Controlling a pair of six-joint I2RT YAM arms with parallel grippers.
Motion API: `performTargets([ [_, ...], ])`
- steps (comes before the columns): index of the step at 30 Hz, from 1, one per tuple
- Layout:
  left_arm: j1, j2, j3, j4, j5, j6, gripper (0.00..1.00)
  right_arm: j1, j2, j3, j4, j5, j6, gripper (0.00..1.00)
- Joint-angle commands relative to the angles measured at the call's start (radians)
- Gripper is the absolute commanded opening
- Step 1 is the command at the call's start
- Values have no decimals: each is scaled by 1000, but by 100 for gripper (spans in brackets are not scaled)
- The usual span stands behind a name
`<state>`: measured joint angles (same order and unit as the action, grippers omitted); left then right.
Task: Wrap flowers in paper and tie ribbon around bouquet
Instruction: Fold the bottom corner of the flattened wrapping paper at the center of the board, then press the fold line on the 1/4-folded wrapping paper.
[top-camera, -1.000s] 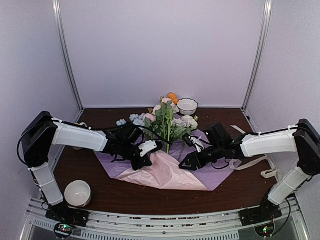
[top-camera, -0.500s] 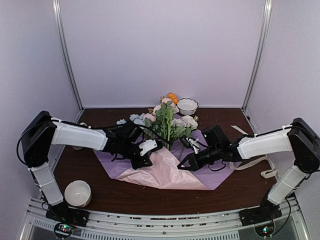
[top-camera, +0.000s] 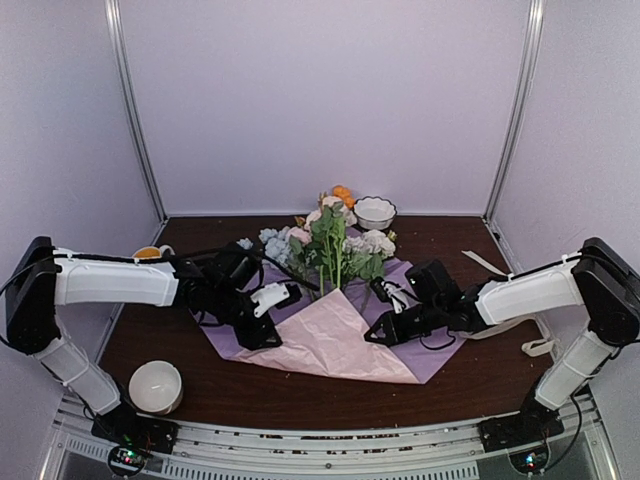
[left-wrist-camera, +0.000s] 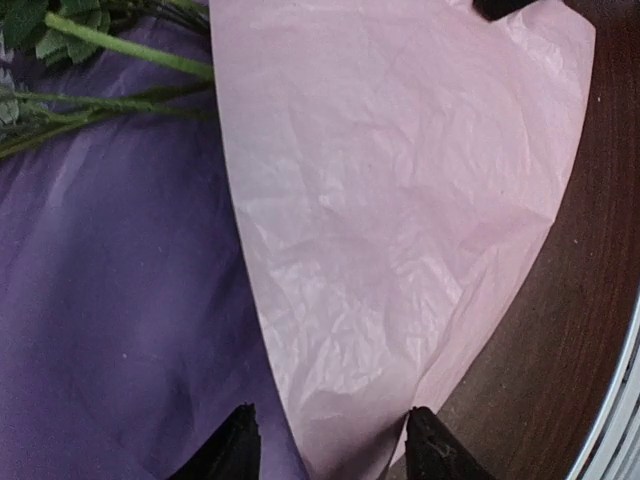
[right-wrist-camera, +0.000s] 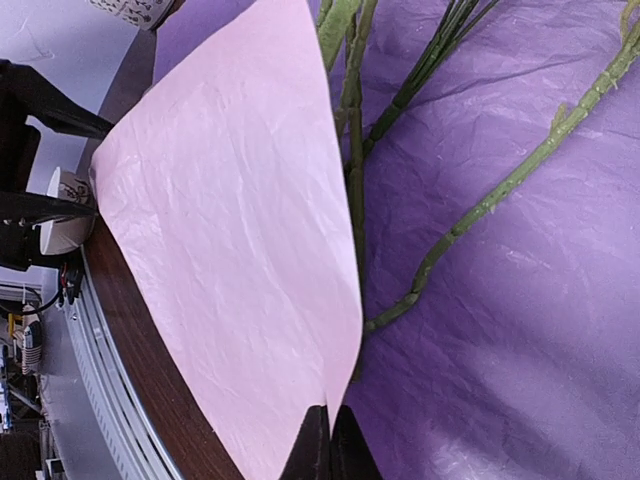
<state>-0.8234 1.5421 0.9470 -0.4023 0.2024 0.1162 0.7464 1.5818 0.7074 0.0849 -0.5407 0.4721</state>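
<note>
The paper (top-camera: 425, 345) lies spread on the table, purple side up, with a pink flap (top-camera: 330, 340) folded over the lower stalks. The flowers (top-camera: 335, 235) rest on it, blooms toward the back; their green stems (right-wrist-camera: 480, 210) run beside the flap, and more stems (left-wrist-camera: 110, 45) show in the left wrist view. My left gripper (top-camera: 255, 335) (left-wrist-camera: 335, 445) stands open at the flap's left corner, pink paper (left-wrist-camera: 380, 220) lying loose between its fingers. My right gripper (top-camera: 372, 337) (right-wrist-camera: 328, 430) is shut on the flap's right edge (right-wrist-camera: 345, 350). The cream ribbon (top-camera: 500, 325) trails on the table at the right.
A white bowl (top-camera: 375, 212) and orange blooms (top-camera: 345, 193) sit at the back. Another white bowl (top-camera: 155, 385) stands near the front left edge. A cup (top-camera: 148, 253) shows behind my left arm. Dark table (top-camera: 470, 385) borders the paper.
My left gripper opened, let go of the pink flap and drew back to the left. My right gripper closed on the flap's right edge. The flap now lies flatter.
</note>
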Motion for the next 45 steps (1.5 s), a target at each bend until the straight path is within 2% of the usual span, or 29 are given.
performTargets([
  [1, 4, 16, -33, -68, 1, -79, 53, -1, -24, -6, 31, 49, 16, 0],
  [6, 4, 59, -30, -88, -29, -139, 49, -4, -44, -7, -3, 79, -1, 0],
  [8, 4, 98, -22, -101, -27, -164, 44, -3, -48, -7, -15, 91, -11, 0],
  [12, 4, 178, 3, -151, -13, -183, 16, -15, -50, -6, -56, 127, -24, 0],
  [15, 5, 161, -18, -165, -4, -191, 9, -29, -51, -9, -79, 143, -28, 0],
  [17, 6, 147, -29, -171, -10, -193, 0, -34, -46, -8, -80, 147, -34, 0],
  [31, 12, 125, -2, -288, -81, -200, 0, -34, 38, 72, -158, 156, -72, 0],
  [45, 13, 135, 19, -316, -38, -183, 0, -32, 87, 148, -230, 203, -96, 0],
])
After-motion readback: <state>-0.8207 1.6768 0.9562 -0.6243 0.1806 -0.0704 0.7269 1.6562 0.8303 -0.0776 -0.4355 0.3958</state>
